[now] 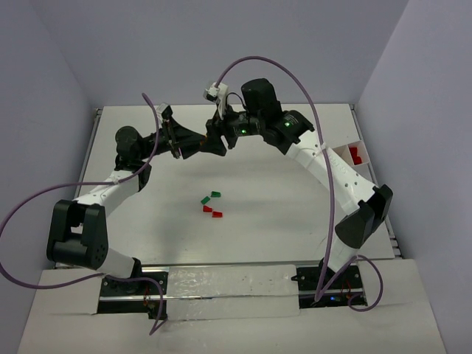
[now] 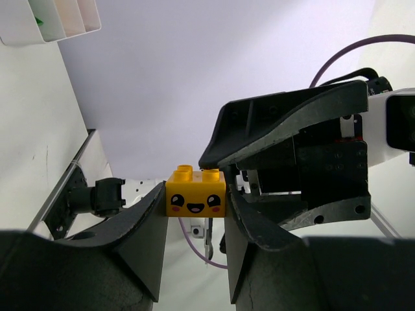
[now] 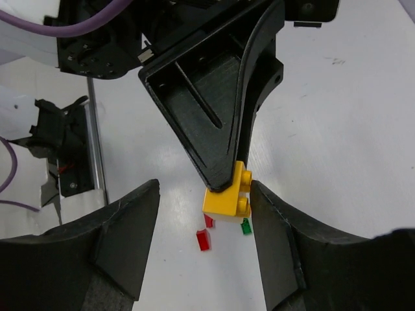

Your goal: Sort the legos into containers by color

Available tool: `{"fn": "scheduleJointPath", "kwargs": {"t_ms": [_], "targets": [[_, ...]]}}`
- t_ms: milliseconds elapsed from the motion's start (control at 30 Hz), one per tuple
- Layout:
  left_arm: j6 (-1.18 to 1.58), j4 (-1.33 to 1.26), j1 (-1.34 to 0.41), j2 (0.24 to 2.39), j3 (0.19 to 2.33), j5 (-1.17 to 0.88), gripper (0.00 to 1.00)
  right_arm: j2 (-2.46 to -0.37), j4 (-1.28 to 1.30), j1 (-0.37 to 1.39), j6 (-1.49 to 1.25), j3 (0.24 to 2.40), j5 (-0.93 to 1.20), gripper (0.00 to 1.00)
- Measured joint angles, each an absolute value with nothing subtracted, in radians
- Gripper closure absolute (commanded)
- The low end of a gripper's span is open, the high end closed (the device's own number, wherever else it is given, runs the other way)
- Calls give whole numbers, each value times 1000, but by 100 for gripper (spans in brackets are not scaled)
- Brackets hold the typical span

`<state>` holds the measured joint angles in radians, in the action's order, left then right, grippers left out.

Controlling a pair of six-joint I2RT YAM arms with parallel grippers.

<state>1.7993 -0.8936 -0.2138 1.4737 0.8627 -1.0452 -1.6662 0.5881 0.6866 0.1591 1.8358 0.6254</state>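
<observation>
The left gripper (image 2: pixel 196 208) clamps the yellow brick (image 2: pixel 196 192) at its fingertips, aloft and lined up between the spread fingers of the right gripper (image 3: pixel 202 189) (a handover, I judge), which should close squarely before the left releases, the tray (image 1: pixel 341 156) lying well to the right of it.

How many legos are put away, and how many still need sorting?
Not far along, I think. Done: some red legos sit in one compartment of the white tray. In hand: the left end effector pinches a yellow lego in the air, with the open right end effector around it. Left: two loose green legos and two loose red legos on the table.
</observation>
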Motion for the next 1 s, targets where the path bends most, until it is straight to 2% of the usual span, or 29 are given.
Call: {"fn": "scheduleJointPath", "kwargs": {"t_ms": [133, 267, 333, 500, 533, 567, 600, 633, 800, 900, 1000], "targets": [[1805, -894, -214, 1471, 862, -1039, 100, -1685, 591, 693, 158, 1847, 583, 38], [1815, -896, -214, 1467, 862, -1033, 100, -1708, 595, 694, 162, 1866, 546, 51], [1820, -898, -214, 1467, 862, -1026, 99, -1710, 601, 695, 165, 1866, 541, 66], [1833, -893, -211, 1467, 861, -1016, 62, -1709, 600, 701, 189, 1866, 519, 100], [1831, -892, -209, 1467, 861, -1014, 43, -1708, 598, 701, 193, 1864, 517, 100], [1825, -890, -207, 1467, 861, -1015, 20, -1705, 596, 701, 196, 1859, 515, 100], [1806, -877, -205, 1467, 863, -1018, 4, -1701, 594, 702, 197, 1852, 516, 100], [1781, -841, -196, 1467, 872, -1023, 1, -1693, 596, 700, 198, 1840, 513, 100], [1443, -422, -77, 1464, 1018, -999, 1, -1618, 649, 604, 221, 1752, 505, 100], [1106, -76, -34, 1460, 1199, -883, 1, -1555, 739, 450, 272, 1700, 462, 100], [800, 129, -53, 1418, 1302, -726, 1, -1526, 840, 273, 334, 1687, 372, 100]]}}
